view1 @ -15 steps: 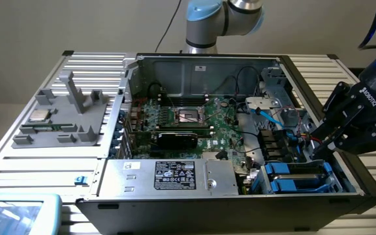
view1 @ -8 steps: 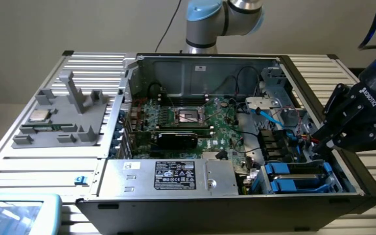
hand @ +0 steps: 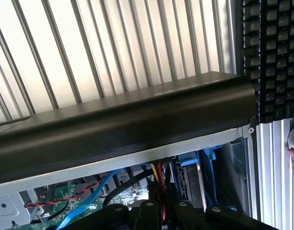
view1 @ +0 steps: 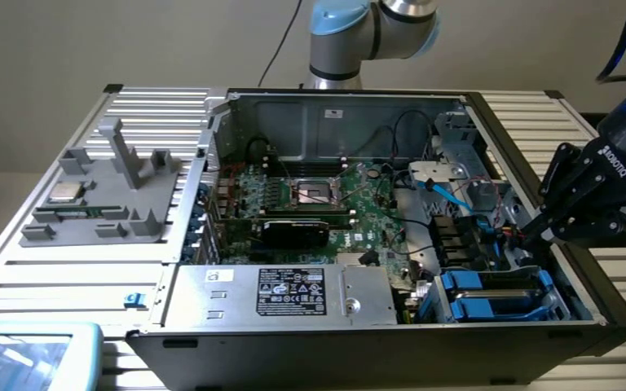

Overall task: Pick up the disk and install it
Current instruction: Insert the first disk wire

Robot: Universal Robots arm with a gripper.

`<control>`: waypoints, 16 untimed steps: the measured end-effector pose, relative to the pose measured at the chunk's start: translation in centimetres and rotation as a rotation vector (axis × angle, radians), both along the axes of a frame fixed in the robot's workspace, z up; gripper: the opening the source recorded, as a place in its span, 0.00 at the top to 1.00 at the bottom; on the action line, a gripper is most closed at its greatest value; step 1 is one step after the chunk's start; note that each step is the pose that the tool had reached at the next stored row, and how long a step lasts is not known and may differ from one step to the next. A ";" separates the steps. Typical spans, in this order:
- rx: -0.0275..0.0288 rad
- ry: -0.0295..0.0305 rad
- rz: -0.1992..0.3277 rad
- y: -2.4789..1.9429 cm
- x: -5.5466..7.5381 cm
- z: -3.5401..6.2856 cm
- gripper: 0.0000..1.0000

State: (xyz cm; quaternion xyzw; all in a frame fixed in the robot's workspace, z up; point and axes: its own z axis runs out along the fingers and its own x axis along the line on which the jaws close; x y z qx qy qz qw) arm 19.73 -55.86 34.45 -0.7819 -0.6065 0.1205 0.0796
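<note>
Pincer (view1: 533,238) inside case (view1: 324,122), close beside side wall (view1: 579,273); cables (hand: 156,175) crowd below; grip nearly shut.

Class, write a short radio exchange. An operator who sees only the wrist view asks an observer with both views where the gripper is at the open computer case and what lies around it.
Operator: I see a black case edge and cables. Where is the gripper?
Observer: The gripper hangs just inside the case's wall on the exterior view's right, close to the bay of blue carrier frames.
Operator: What sits next to that bay?
Observer: A silver box with a black label, on the bay's exterior-view left.
Operator: Anything outside the case?
Observer: A grey fixture on the exterior view's left, with a small silver chip on it.
</note>
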 end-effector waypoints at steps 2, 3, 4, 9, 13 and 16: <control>0.0001 0.0000 0.000 0.00 0.0 0.00 0.84; 0.0000 0.0000 0.000 0.00 0.0 0.00 0.85; 0.0001 0.0000 0.000 0.00 0.0 0.00 0.85; 0.0002 -0.0001 -0.001 0.00 -0.2 0.00 0.85; -0.0002 -0.0050 -0.003 0.00 -0.5 0.08 0.85; -0.0057 -0.0140 -0.004 0.00 -0.7 0.15 0.85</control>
